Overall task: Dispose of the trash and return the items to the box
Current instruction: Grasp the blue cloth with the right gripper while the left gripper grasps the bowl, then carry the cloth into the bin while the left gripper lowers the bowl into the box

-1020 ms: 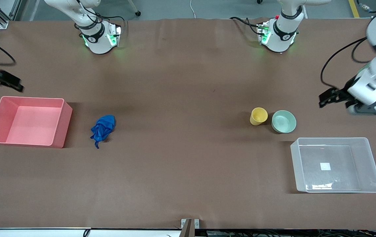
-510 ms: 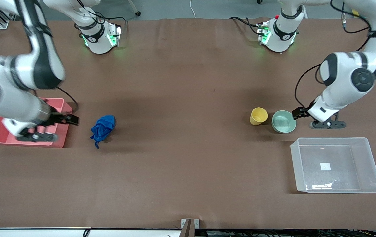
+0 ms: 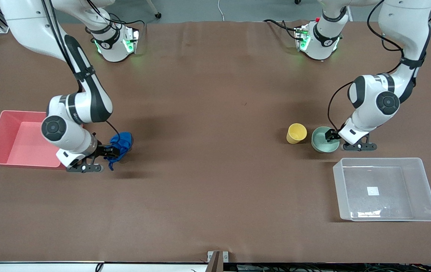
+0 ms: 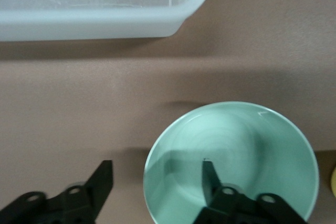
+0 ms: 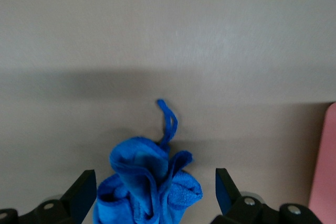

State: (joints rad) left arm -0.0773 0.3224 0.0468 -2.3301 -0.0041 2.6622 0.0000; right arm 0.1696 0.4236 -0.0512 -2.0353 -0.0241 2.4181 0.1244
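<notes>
Brown table cover (image 3: 215, 94), grey floor (image 3: 200, 9)

Blue wad (image 5: 148, 184) between spread gripper (image 5: 156, 195) fingers

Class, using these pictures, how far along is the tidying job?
Nothing is put away yet: the clear box and pink bin hold nothing. In hand: the open right gripper straddles the blue wad; the open left gripper straddles the green bowl's rim. The yellow cup stands untouched.
</notes>
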